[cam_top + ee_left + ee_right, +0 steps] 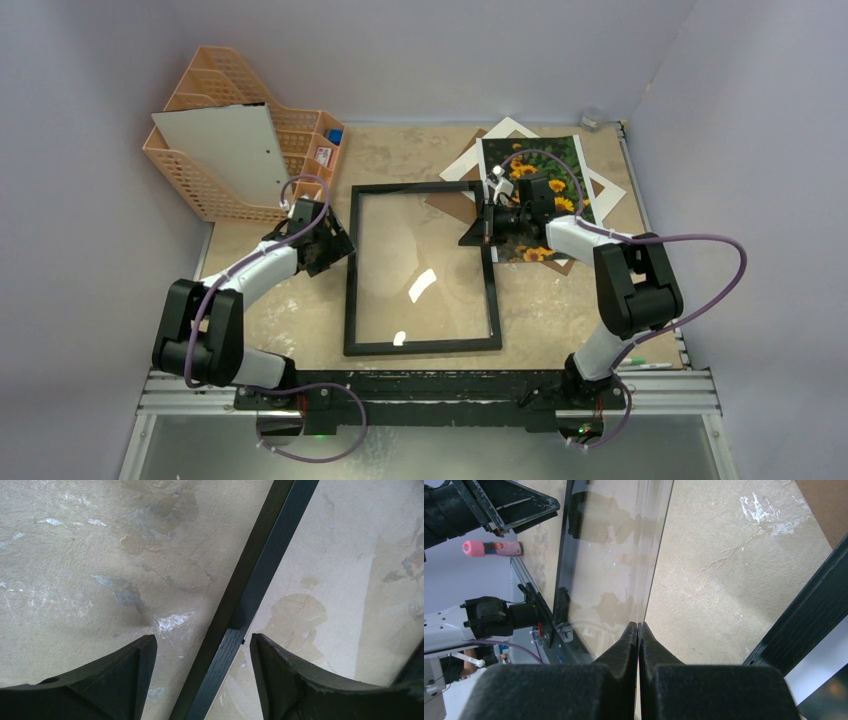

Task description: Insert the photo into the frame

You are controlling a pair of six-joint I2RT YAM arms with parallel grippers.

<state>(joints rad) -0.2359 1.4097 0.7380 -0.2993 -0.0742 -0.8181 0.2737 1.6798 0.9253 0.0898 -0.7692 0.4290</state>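
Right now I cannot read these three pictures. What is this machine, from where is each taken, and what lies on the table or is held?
These are two robot arms with two-finger grippers. The wide picture is from above; the two close ones are from wrist cameras. On the table lie a black frame, a sunflower photo on a white mat board, and an orange basket. The left gripper stands open astride the frame's bar. The right gripper is shut on the edge of the clear pane.
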